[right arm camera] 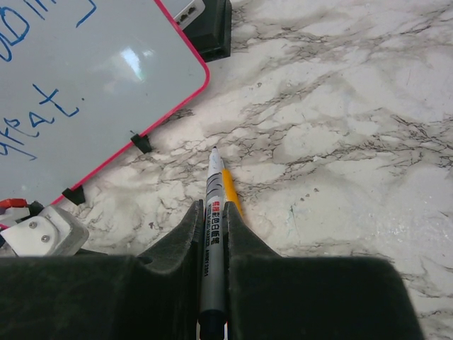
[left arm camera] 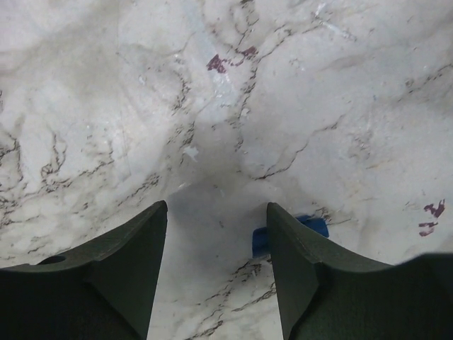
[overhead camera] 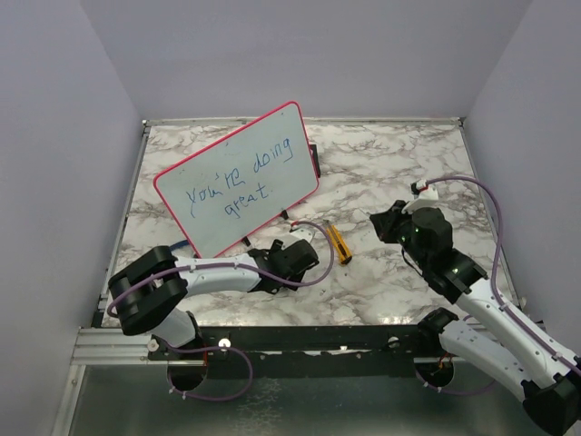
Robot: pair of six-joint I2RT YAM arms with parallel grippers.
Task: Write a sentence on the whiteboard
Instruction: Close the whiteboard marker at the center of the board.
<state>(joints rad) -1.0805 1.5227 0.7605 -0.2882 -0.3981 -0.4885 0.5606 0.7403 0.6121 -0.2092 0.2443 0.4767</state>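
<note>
Whiteboard point(overhead camera: 238, 177) stands tilted near the far left corner of the bench point(overhead camera: 390, 163), and the sentence point(overhead camera: 231, 189) "you're doing great." looks complete, so the writing seems done imo. Right end effector point(right arm camera: 212, 210) is clamped on the marker point(right arm camera: 213, 244), left end effector point(left arm camera: 216, 276) is apart and empty, so probably only capping the marker and putting it down is left

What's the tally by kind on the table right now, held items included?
whiteboard: 1
pens: 1 (grey marker in the right end effector)
utility knife: 1 (yellow, lying on the table)
small blue piece: 1
black tray behind the board: 1
Total: 5
</note>
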